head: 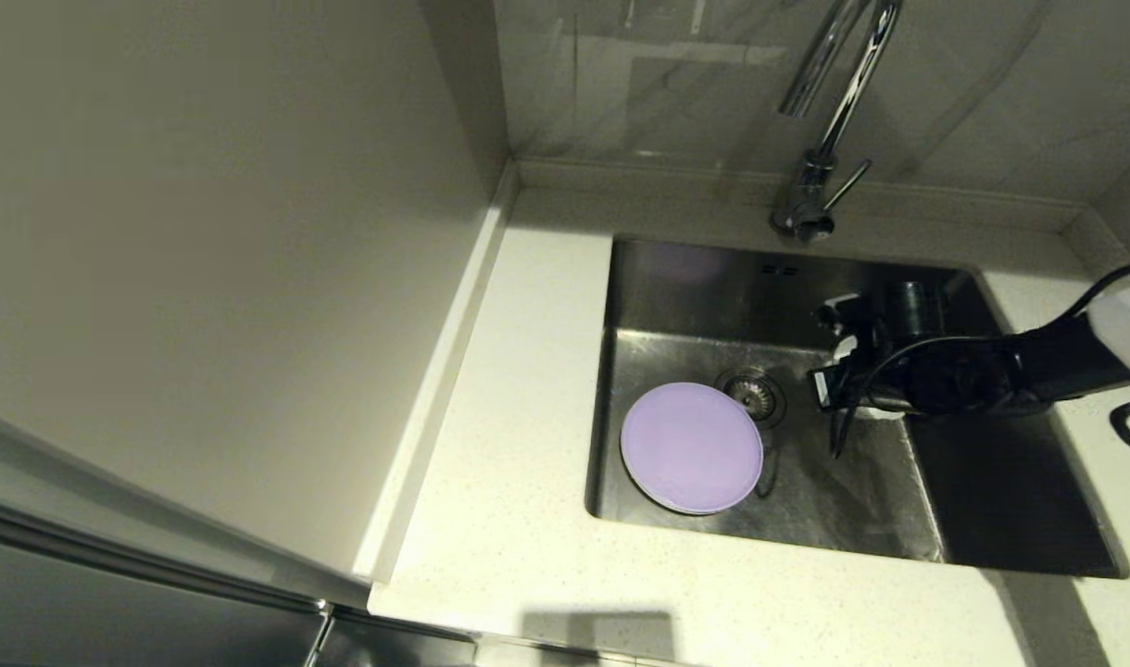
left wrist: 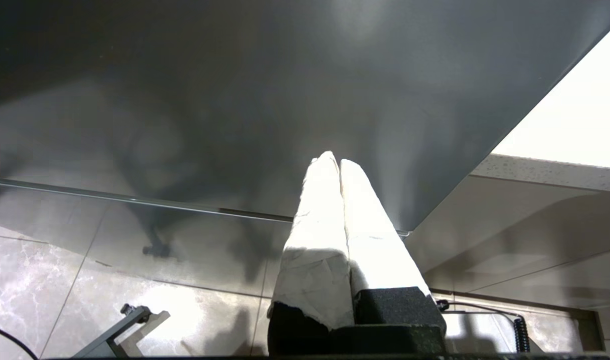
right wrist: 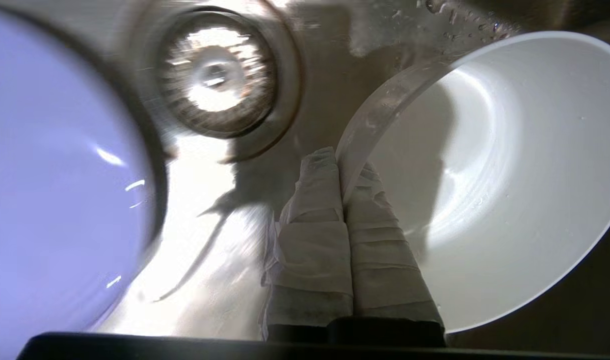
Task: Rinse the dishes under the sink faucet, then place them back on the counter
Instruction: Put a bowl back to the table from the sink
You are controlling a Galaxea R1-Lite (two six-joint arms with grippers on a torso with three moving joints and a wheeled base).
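Below, the sink (head: 787, 306) held the whole working scene: a deep steel basin sunk into the white speckled counter (head: 519, 519), with the chrome gooseneck faucet (head: 829, 120) rising behind it. As I judged it, the chief risk lay in the grip itself. My right gripper (right wrist: 342, 172) had hold of the white bowl (right wrist: 505, 175) by a thin section of rim only, the bowl hung tilted to one side of the fingers, and droplets showed on the steel near it; a wet rim pinched so narrowly could pivot or slip out, and the bowl would drop onto the basin floor or onto the lavender plate (head: 692, 447) lying flat beside the drain strainer (head: 752, 391). A second hazard, I reckoned, was clearance: the right arm reached low inside the basin, so a careless lift could knock the bowl against the sink wall or the faucet spout. No water could be seen running, and the cream plate appeared in no view.

Right gripper: cloth-wrapped fingers (right wrist: 317, 215) pressed together, clamped across the bowl's rim, one inside and one outside, just above the basin floor near the strainer.

Left gripper (left wrist: 339, 165): fingers together, holding nothing, parked below counter level, away from the sink.
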